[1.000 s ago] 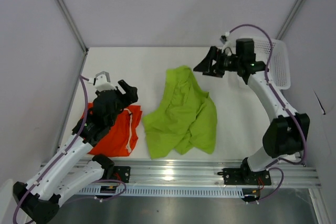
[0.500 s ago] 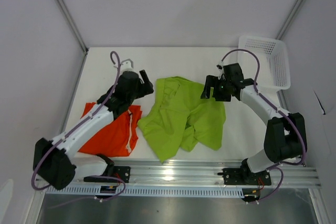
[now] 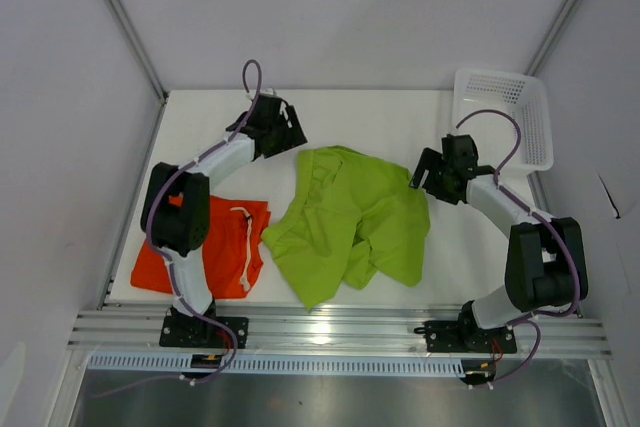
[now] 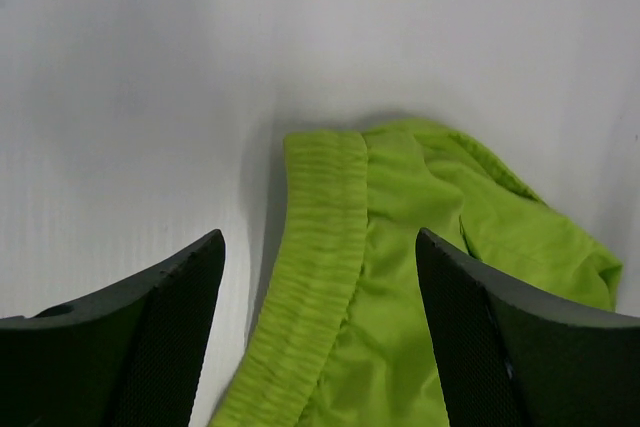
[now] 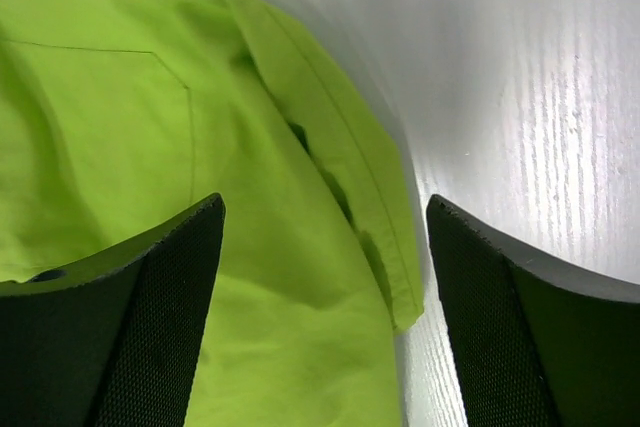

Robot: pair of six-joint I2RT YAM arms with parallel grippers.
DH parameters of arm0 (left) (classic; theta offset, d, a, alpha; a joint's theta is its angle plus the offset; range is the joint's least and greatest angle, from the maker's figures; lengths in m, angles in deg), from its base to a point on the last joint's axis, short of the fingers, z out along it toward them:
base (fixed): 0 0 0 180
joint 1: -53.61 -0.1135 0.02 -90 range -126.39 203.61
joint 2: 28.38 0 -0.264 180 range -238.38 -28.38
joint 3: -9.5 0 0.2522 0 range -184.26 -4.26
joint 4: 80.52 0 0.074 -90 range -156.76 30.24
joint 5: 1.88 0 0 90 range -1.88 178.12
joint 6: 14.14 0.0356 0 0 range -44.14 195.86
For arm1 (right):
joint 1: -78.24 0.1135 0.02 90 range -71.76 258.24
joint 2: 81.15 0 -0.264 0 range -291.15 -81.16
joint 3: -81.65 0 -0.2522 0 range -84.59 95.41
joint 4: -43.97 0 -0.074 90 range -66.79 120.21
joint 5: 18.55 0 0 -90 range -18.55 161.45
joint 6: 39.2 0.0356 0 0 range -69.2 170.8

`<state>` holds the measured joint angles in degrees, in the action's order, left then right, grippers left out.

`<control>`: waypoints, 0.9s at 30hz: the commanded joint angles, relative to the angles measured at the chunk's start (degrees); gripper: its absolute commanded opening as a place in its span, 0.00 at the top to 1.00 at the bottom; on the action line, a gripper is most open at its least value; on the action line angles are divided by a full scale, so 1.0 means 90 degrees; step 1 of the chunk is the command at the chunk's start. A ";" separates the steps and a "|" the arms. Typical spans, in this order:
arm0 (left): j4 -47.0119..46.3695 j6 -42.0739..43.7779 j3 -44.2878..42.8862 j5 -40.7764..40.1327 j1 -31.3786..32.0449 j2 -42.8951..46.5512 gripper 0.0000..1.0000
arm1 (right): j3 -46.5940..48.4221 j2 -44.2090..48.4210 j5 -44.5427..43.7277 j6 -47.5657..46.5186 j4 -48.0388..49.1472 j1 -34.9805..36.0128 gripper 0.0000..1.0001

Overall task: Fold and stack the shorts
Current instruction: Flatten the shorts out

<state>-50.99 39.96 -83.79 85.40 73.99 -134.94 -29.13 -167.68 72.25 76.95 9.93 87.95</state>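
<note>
Green shorts lie crumpled on the bench, with the left end effector spread apart over their waistband, the right end effector spread apart over their right hem, and orange shorts lying to their left.

Left arm hides part of orange shorts
</note>
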 commanded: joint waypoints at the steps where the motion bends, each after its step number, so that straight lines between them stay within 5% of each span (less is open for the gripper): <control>1: 0.0082 0.0112 -0.0811 0.0771 -0.0262 -0.0580 0.22 | -0.0244 0.0218 -0.0167 0.0248 0.0484 -0.0151 0.18; 12: -0.0228 -0.0463 -0.1125 0.2039 -0.0321 -0.1723 0.29 | -0.0508 0.0180 0.0106 0.0288 0.0690 -0.0288 0.18; 18: -0.0892 -0.0777 -0.0627 0.2421 -0.0302 -0.1675 0.59 | -0.0547 0.0199 0.0155 0.0307 0.0729 -0.0318 0.19; 22: -0.1486 -0.0777 -0.0666 0.2636 -0.0302 -0.1636 1.00 | -0.0586 0.0180 0.0253 0.0259 0.0768 -0.0328 0.23; 27: -0.2074 -0.0640 -0.0666 0.2617 -0.0438 -0.0896 1.00 | -0.0801 0.0199 0.0380 0.0258 0.0875 -0.0396 0.25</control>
<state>-62.13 33.82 -89.41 107.72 70.93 -150.26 -35.27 -167.46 74.65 79.29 15.62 85.03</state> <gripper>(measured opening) 0.011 0.755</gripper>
